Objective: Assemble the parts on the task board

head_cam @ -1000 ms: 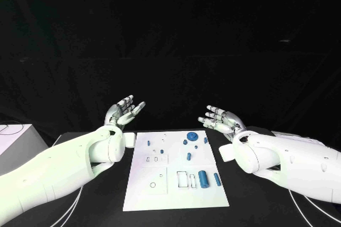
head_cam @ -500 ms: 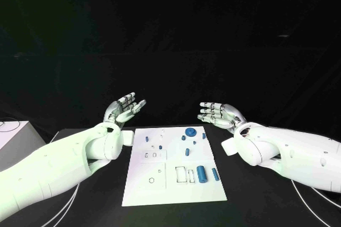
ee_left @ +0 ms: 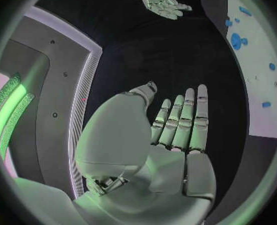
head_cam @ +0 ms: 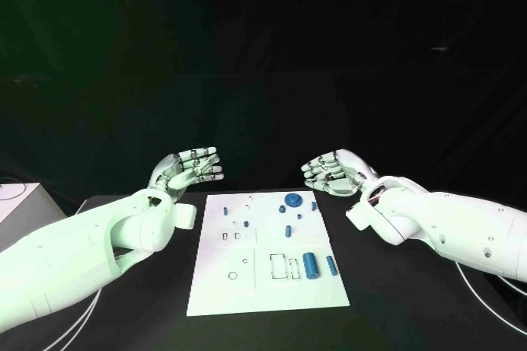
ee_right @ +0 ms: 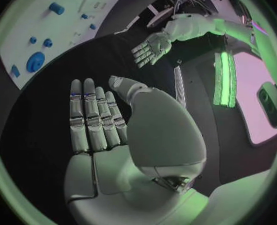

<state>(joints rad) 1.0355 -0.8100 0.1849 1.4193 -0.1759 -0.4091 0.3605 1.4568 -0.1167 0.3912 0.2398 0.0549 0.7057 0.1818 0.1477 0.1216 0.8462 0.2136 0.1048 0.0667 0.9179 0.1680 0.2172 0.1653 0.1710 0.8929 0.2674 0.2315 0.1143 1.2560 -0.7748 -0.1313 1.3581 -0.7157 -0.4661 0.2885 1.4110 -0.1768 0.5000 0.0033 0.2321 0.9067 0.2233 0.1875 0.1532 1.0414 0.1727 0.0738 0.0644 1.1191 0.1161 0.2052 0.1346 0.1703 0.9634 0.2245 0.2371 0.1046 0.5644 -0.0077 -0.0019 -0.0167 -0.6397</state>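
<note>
Here, task board point(head_cam: 247, 286) bearing scattered blue parts point(head_cam: 313, 265) — left hand point(head_cam: 189, 168), right hand point(head_cam: 335, 172) empty, fingers apart

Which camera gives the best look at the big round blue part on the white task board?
The head view: the big round blue part sits unobstructed at the far end of the white task board. The right wrist view shows it fairly clearly but bent near the rim. The left wrist view shows it smaller, at the edge.

A black table point(head_cam: 132, 320) fills the lower half. Behind it, toward twelve o'clock, hangs a dark backdrop point(head_cam: 263, 77). At nine o'clock sits a pale box point(head_cam: 20, 206).
</note>
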